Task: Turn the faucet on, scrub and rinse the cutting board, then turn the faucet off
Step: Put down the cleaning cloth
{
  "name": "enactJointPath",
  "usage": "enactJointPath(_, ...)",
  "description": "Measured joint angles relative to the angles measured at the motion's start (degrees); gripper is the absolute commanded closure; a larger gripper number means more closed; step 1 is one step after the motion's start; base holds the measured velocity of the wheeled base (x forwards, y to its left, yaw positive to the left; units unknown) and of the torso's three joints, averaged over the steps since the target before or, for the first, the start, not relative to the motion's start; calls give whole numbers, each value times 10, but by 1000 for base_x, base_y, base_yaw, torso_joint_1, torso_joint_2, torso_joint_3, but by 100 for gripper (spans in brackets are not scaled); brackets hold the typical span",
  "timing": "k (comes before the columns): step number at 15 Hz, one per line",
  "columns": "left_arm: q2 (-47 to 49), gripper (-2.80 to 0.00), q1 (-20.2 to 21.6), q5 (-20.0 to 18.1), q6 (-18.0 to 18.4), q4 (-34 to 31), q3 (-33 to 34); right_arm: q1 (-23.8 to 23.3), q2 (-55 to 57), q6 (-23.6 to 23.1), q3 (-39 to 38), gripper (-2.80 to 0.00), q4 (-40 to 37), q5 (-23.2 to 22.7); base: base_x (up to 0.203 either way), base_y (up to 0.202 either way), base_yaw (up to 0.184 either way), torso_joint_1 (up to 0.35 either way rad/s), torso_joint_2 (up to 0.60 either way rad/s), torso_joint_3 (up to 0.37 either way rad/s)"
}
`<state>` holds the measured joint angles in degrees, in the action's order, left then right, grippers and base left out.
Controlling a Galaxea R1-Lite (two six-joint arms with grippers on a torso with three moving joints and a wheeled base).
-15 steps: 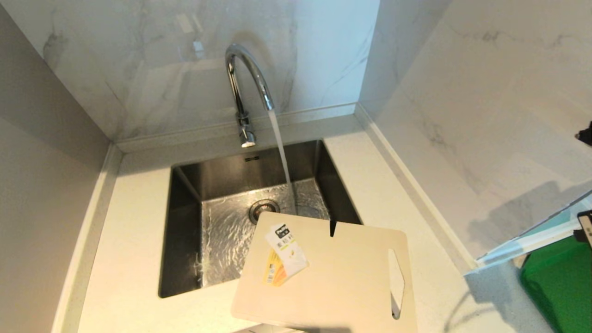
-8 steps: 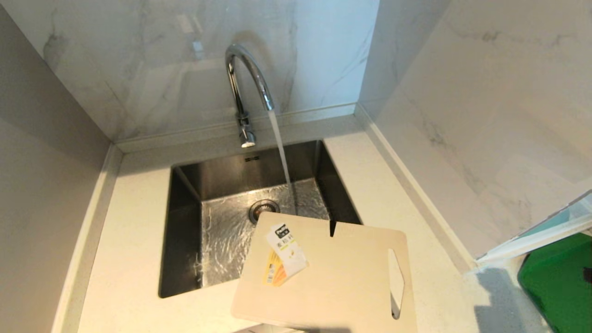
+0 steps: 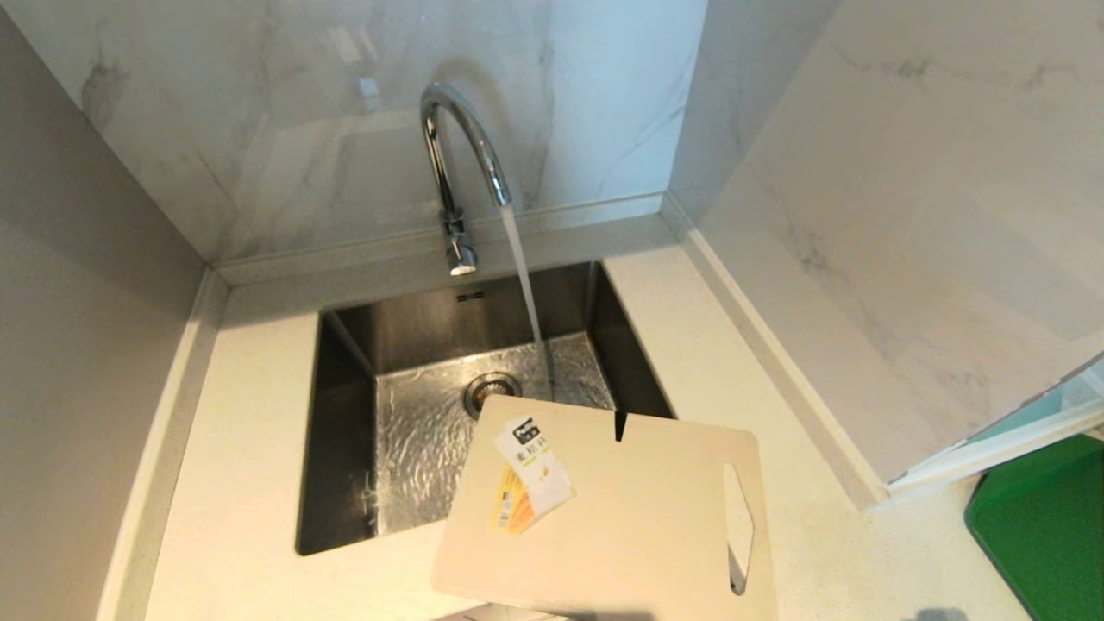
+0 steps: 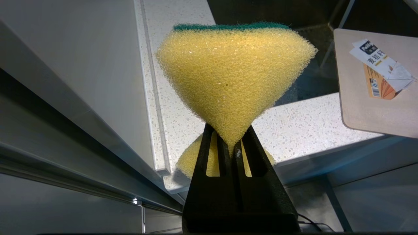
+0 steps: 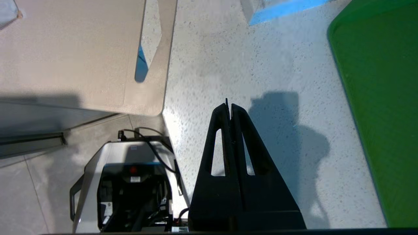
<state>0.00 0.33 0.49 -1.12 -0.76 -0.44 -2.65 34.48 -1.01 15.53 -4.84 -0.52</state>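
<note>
The chrome faucet (image 3: 457,155) arches over the sink, and a stream of water (image 3: 526,293) runs from its spout into the basin. The beige cutting board (image 3: 621,517) lies flat across the sink's front right corner and the counter, label up. Neither gripper shows in the head view. My left gripper (image 4: 232,137) is shut on a yellow sponge (image 4: 233,75) with a green scouring face, off to the side of the board's (image 4: 369,98) label end. My right gripper (image 5: 228,109) is shut and empty, over the counter beside the board's (image 5: 65,58) handle-hole corner.
The steel sink (image 3: 345,414) is wet inside. Marble walls close the back and right. A green mat (image 3: 1044,526) lies on the counter at the far right, also beside the right gripper (image 5: 382,98). The robot's base (image 5: 130,182) shows below the counter edge.
The right arm's dark tip and its shadow on the right wall have left the head view. Water keeps running; the board has not moved.
</note>
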Motion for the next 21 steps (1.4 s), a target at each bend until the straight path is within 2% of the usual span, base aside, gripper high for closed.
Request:
enactJointPath(7, 0, 0, 0, 0, 0, 0, 0, -5, -86, -2, -142, 0, 95, -21, 0, 0, 0, 0, 0, 0)
enactJointPath(16, 0, 0, 0, 0, 0, 0, 0, -3, -172, 2, -155, 0, 95, -14, 0, 0, 0, 0, 0, 0)
enactJointPath(21, 0, 0, 0, 0, 0, 0, 0, -2, -198, 13, -155, 0, 88, 22, 0, 0, 0, 0, 0, 0)
